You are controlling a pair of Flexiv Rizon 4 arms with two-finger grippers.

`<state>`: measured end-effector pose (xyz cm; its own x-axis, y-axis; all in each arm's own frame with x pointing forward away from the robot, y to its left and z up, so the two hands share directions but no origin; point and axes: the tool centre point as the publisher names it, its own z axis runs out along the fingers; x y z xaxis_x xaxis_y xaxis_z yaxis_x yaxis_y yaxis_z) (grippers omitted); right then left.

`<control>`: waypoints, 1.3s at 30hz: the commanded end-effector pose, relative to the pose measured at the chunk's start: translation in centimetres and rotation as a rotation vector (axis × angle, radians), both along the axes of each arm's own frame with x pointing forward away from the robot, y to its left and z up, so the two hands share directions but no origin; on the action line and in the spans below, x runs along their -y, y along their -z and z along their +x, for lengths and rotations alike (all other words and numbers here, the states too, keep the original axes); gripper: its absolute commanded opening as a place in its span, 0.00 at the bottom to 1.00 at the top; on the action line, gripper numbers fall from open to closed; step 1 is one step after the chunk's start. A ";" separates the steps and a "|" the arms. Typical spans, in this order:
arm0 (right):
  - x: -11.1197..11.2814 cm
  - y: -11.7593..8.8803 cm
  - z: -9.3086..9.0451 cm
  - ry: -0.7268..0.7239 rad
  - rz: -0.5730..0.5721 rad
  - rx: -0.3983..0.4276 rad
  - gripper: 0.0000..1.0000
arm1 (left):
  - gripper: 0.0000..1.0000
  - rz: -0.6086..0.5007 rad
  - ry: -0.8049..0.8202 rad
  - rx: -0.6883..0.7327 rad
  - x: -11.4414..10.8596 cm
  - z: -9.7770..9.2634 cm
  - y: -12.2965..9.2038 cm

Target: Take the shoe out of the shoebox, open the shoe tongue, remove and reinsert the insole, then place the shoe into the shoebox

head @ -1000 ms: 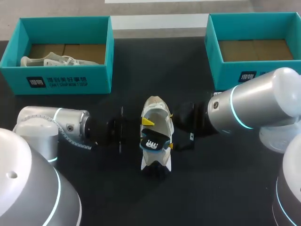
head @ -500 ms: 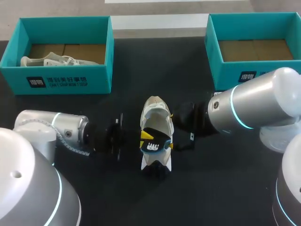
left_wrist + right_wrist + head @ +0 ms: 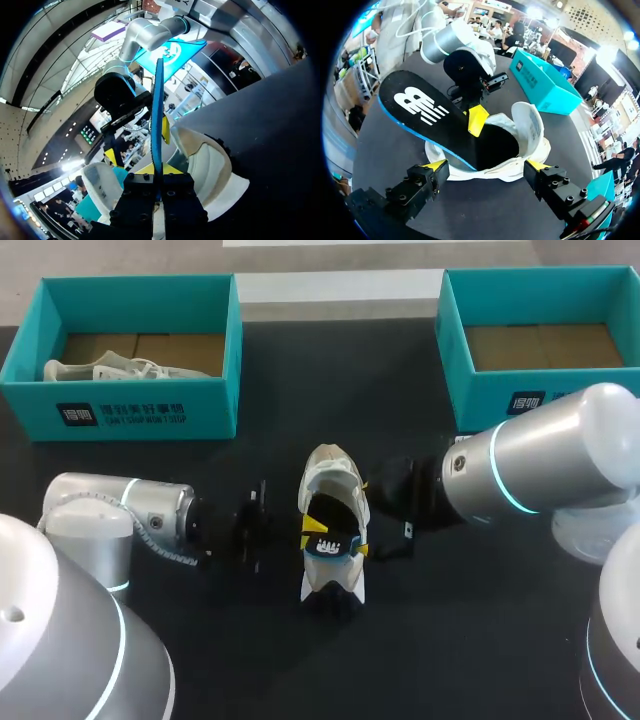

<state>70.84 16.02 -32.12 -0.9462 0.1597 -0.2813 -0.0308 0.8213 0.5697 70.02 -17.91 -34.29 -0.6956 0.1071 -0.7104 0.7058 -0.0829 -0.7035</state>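
A white shoe [image 3: 333,472] lies mid-table, toe pointing away. Its black insole [image 3: 325,545], white logo on top and a blue edge, sticks up out of the heel opening. My left gripper [image 3: 311,526] comes in from the left and is shut on the insole's edge; the left wrist view shows the insole [image 3: 158,110] edge-on between the closed tips of the left gripper [image 3: 157,172]. My right gripper [image 3: 485,167] stands open at the right side of the shoe [image 3: 530,122], one finger near the heel, one near the toe.
A teal shoebox [image 3: 130,405] at the back left holds another white shoe [image 3: 110,368]. A second teal shoebox [image 3: 500,390] at the back right shows only its cardboard floor. Dark bare tabletop surrounds the shoe.
My left gripper came down and shut on the insole. The insole now sits a little deeper in the shoe. The right arm stayed put.
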 end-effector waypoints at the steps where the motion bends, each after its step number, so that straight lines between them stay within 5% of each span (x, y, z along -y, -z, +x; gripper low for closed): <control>1: -0.1 0.2 -0.2 0.005 0.001 0.005 1.00 | 0.07 -0.004 -0.010 -0.002 0.1 0.0 0.2; 5: -0.1 0.2 -0.2 0.005 0.001 0.005 1.00 | 0.36 -0.020 -0.008 0.009 -0.2 -0.5 -1.0; 13: -0.1 0.2 -0.2 0.005 0.001 0.005 1.00 | 0.39 -0.065 0.007 0.052 -0.2 -1.3 -3.5; 21: -0.1 0.2 -0.2 0.005 0.001 0.005 1.00 | 0.29 -0.081 0.033 0.047 0.3 -2.5 -4.0; 22: -0.1 0.2 -0.2 0.005 0.001 0.005 1.00 | 0.20 -0.079 0.038 0.044 0.5 -2.6 -3.8; 23: -0.1 0.2 -0.2 0.005 0.001 0.005 1.00 | 0.00 -0.079 0.040 0.043 0.6 -2.7 -3.7; 39: -0.1 0.2 -0.2 0.005 0.001 0.005 1.00 | 0.00 -0.014 0.001 0.022 -0.2 -0.4 -0.3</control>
<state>70.86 16.03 -32.13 -0.9463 0.1596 -0.2812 -0.0308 0.8212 0.5698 69.17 -17.69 -33.58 -0.6808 0.1012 -0.7255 0.7199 -0.0907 -0.6882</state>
